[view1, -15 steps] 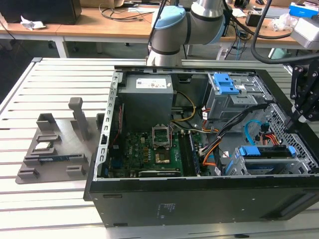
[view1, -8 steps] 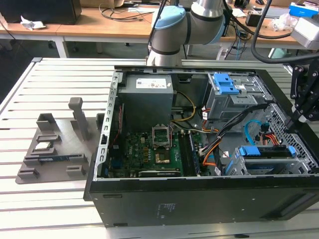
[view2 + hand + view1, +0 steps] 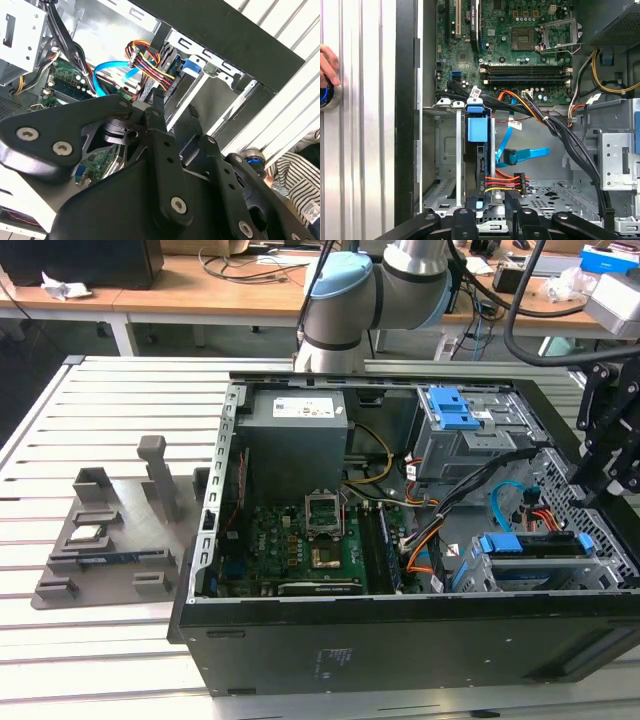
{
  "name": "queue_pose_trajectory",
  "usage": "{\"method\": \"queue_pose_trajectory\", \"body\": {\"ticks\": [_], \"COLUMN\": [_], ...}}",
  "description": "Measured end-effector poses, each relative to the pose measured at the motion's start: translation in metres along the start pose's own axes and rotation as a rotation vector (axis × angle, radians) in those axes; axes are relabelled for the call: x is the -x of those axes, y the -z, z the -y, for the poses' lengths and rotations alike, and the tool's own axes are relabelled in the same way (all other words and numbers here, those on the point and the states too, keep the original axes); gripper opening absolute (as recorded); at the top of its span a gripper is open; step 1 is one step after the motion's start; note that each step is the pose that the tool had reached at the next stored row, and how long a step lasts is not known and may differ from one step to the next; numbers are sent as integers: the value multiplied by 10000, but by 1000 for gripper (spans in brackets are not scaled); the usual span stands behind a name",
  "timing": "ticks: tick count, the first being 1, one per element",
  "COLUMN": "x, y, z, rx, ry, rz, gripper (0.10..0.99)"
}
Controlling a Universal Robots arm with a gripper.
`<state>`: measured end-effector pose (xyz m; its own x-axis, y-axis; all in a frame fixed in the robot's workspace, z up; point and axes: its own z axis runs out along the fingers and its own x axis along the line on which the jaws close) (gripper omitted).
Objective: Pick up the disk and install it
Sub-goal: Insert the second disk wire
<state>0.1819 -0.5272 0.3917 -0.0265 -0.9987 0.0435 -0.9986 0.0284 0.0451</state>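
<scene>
First wrist view, nearest first: black gripper (image 3: 490,210) at the picture's edge, fingers apart, nothing clamped between them. Just beyond, a bundle of red, yellow and black power cables (image 3: 505,181) and a blue data cable (image 3: 520,154) lying loose over the perforated floor of the computer case (image 3: 410,125). Straight ahead of the gap between the fingers stands the disk (image 3: 479,131), on edge in the slot of the metal drive cage (image 3: 445,150), blue rail tab facing up. Long axis runs directly away from the gripper toward the motherboard (image 3: 520,45), so roughly in line with the fingers, not across them. Gripper close to the disk's near end, though contact cannot be made out.

Confirmed in the second wrist view: fingers of the gripper (image 3: 175,107) spread, the blue-tabbed disk (image 3: 190,66) ahead of them in the cage.

Seen from the exterior view, gripper (image 3: 603,485) hangs over the case's corner at the exterior view's right, just above and beside the disk (image 3: 530,544). Judged seated in its bay, or nearly so.

Farther off, on the bench (image 3: 100,420), a grey parts tray (image 3: 100,550).
</scene>
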Motion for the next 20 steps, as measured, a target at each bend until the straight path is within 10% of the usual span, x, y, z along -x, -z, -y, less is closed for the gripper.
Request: {"method": "queue_pose_trajectory", "body": {"ticks": [13, 20], "x": [180, 180], "y": [-228, -231], "z": [-370, -383], "rx": [-11, -12], "ry": [258, 272], "rz": [-8, -12], "gripper": [361, 282]}}
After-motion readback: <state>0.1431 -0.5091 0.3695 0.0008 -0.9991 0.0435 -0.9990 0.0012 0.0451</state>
